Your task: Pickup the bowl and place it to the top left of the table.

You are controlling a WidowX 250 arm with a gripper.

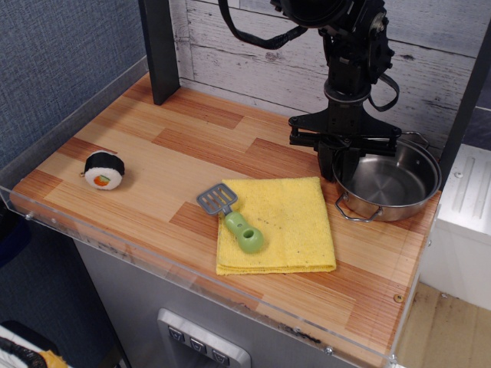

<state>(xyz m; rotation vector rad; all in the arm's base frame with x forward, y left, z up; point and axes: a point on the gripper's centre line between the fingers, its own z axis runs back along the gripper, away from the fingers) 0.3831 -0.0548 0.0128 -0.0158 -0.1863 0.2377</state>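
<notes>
The shiny steel bowl [395, 184] with two wire loop handles sits at the right end of the striped wood table [184, 146], near the back wall. My black gripper [340, 170] points straight down at the bowl's left rim. Its two fingers are close together, one just outside the rim and one just inside, and look shut on the rim. The fingertips are partly hidden against the bowl wall. The bowl rests on the table.
A yellow cloth [288, 222] lies just left of the bowl with a green spatula [234, 218] on its left edge. A toy sushi roll [104, 169] sits at the left front. A black post [159, 50] stands at the back left. A clear acrylic rim [92, 230] edges the table.
</notes>
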